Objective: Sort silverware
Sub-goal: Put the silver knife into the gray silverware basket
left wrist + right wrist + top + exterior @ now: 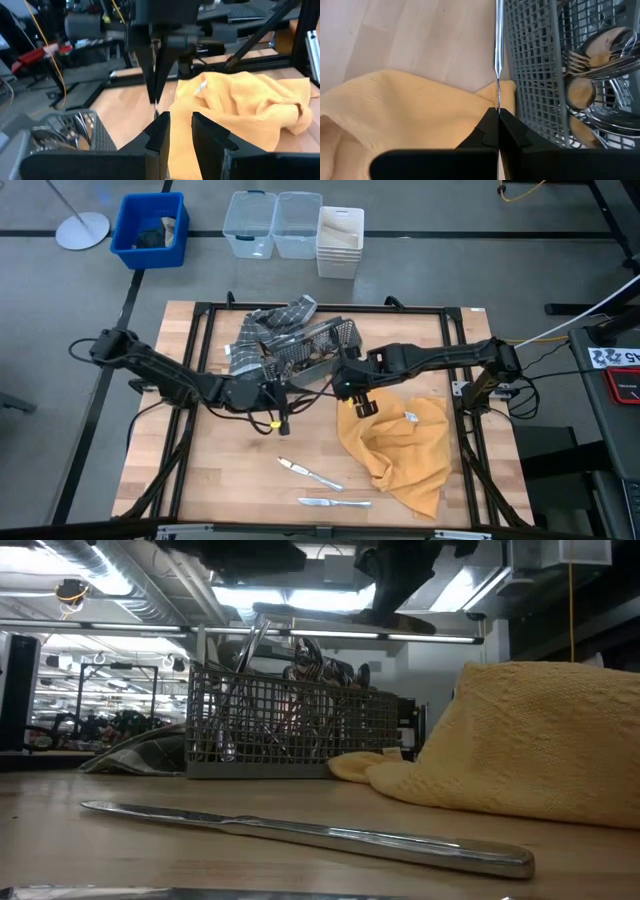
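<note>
Nearest me, my right claw [498, 120] is pinching a thin, stiff, slippery knife [497, 45] by its tip beside the caddy [540, 75]; I am judging mid-handle safer. Left claw [181, 131] is standing apart, empty.

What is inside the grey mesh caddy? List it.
The caddy holds spoons and a fork, with more handles showing through the mesh. Pieces lower in the pile overlap, so their types and count cannot be told.

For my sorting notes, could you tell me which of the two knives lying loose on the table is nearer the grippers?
The angled knife is nearer; the other knife lies level by the table's front edge.
</note>
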Robot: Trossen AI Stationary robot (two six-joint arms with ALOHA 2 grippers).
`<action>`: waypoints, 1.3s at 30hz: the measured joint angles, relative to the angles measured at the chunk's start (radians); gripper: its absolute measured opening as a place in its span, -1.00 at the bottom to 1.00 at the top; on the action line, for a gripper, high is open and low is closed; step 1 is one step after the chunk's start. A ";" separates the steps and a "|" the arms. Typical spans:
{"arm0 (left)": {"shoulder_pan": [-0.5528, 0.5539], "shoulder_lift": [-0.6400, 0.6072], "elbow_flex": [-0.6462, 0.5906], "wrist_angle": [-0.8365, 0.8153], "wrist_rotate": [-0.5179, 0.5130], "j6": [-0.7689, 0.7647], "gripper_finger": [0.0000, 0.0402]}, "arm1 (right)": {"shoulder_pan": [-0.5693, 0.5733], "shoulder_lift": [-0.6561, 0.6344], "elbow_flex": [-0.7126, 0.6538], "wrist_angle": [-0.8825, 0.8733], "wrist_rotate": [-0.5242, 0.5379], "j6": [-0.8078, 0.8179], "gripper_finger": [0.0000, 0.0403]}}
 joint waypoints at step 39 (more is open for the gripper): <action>0.038 0.020 0.000 -0.204 -0.010 -0.106 -0.95 | -0.001 -0.001 0.000 0.000 -0.049 0.023 -1.00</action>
